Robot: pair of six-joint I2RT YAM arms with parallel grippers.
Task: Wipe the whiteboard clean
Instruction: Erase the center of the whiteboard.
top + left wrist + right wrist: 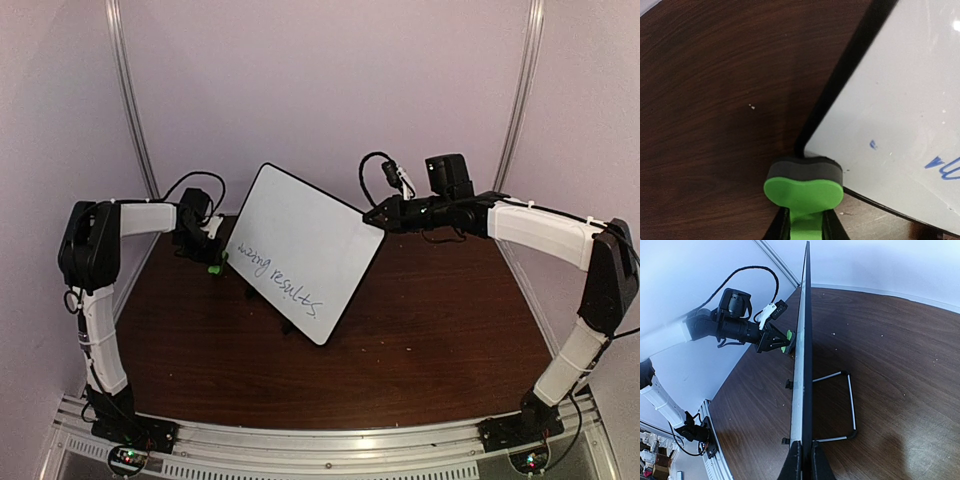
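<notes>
Green eraser block (803, 192): pinched in left gripper (805, 226), felt face at whiteboard (300, 250) corner, set to wipe. Whiteboard: propped tilted on wire stand (850, 405) mid-table, handwriting not yet wiped. Right gripper (804, 460): clamped on opposite edge, likely bracing against the push.

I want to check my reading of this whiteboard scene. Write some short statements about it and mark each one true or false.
1. The left gripper holds a green eraser. True.
2. The whiteboard is wiped blank. False: blue writing is on it.
3. The right gripper is shut on the whiteboard's edge. True.
4. The whiteboard lies flat. False: it stands up, a wire stand behind it.
</notes>
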